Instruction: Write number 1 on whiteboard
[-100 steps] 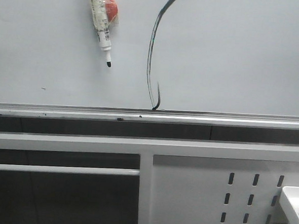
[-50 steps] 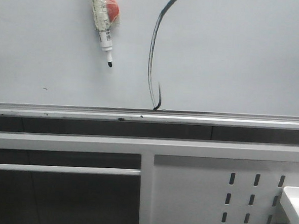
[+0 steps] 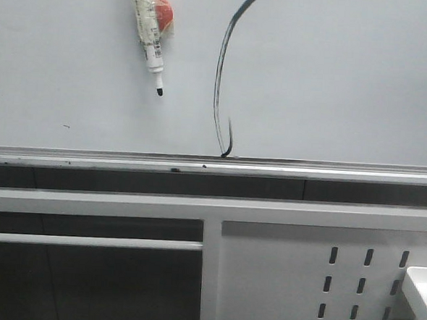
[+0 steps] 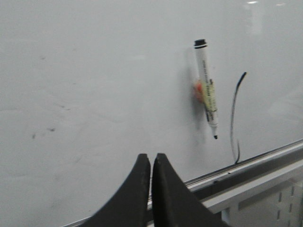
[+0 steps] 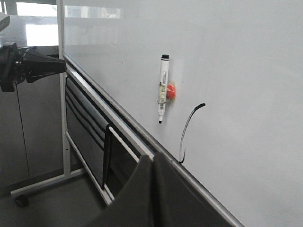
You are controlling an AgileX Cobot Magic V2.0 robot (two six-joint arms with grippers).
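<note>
The whiteboard fills the upper front view, its silver rail running along the lower edge. On it the number 1 stands drawn, a thin curved stroke hooking just above the rail. Beside it, apart from the stroke, a marker hangs tip down from an orange holder. The left hand and right hand are both closed on nothing, away from the board. Writing looks finished; at most the arms need to retreat.
</note>
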